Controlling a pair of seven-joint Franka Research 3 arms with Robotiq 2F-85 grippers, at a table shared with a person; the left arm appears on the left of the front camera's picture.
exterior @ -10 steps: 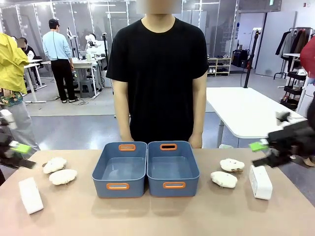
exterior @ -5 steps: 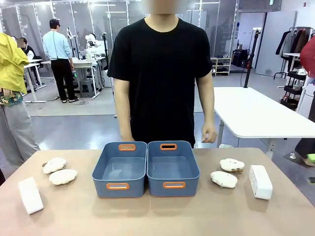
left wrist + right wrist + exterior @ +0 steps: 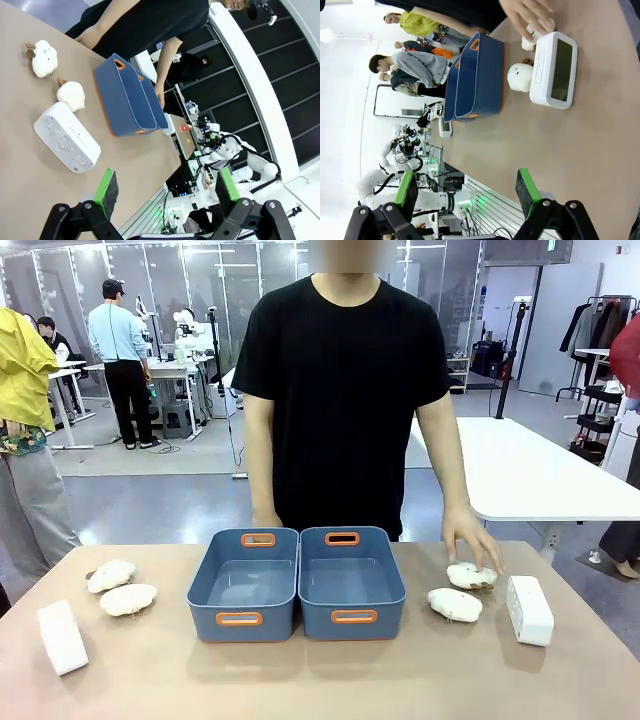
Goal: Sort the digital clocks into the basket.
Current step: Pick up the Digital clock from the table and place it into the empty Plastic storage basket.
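Now, left clock (image 3: pixel 61 637), right clock (image 3: pixel 529 610), baskets (image 3: pixel 203 592) between.

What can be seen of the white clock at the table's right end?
The clock is a smooth white plastic-looking block with rounded corners and a dark grey screen on one face, turned away from the bins. It rests on the brown table near its right edge, beside a fluffy toy but apart from it. Nothing holds it.
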